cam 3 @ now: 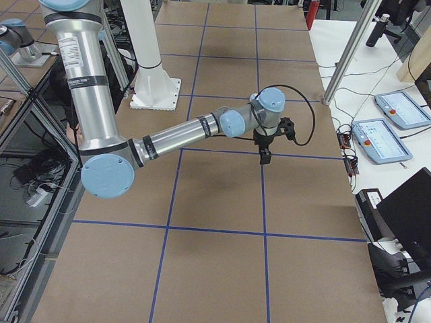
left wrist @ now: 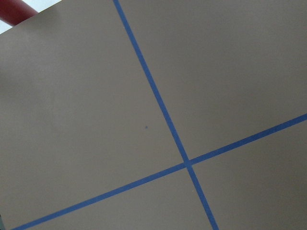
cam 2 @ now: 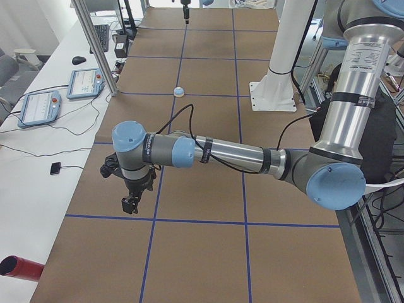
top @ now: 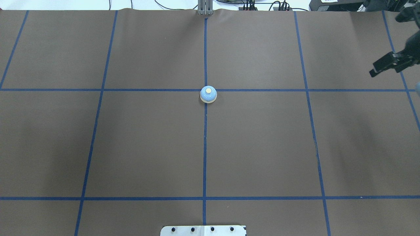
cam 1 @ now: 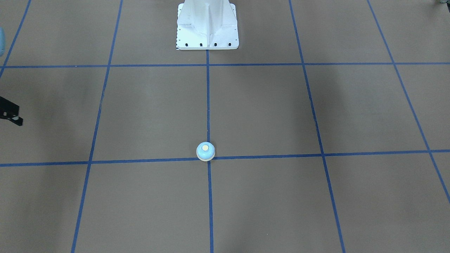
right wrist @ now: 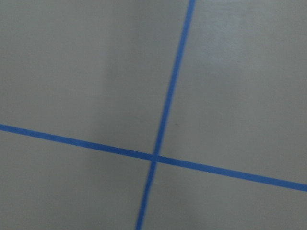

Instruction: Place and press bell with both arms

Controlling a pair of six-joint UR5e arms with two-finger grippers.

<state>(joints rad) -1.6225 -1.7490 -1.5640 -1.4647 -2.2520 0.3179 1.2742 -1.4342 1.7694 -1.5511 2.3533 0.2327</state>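
Note:
The light blue bell (cam 1: 205,151) with its cream button stands upright where the tape lines cross at the table's middle; it also shows in the overhead view (top: 208,94) and, small and far, in the left-side view (cam 2: 179,92). My right gripper (top: 372,72) hangs at the table's right end, far from the bell, its fingers open and empty; it also shows at the front view's left edge (cam 1: 18,121) and in the right-side view (cam 3: 264,157). My left gripper (cam 2: 130,204) hangs over the table's left end, far from the bell; I cannot tell whether it is open or shut.
The white bolted pedestal (cam 1: 207,33) stands at the robot's side of the brown table (top: 262,147), which is marked with blue tape lines. A dark red cylinder (cam 2: 19,267) lies off the table's left end. Teach pendants (cam 2: 63,95) lie on the operators' side.

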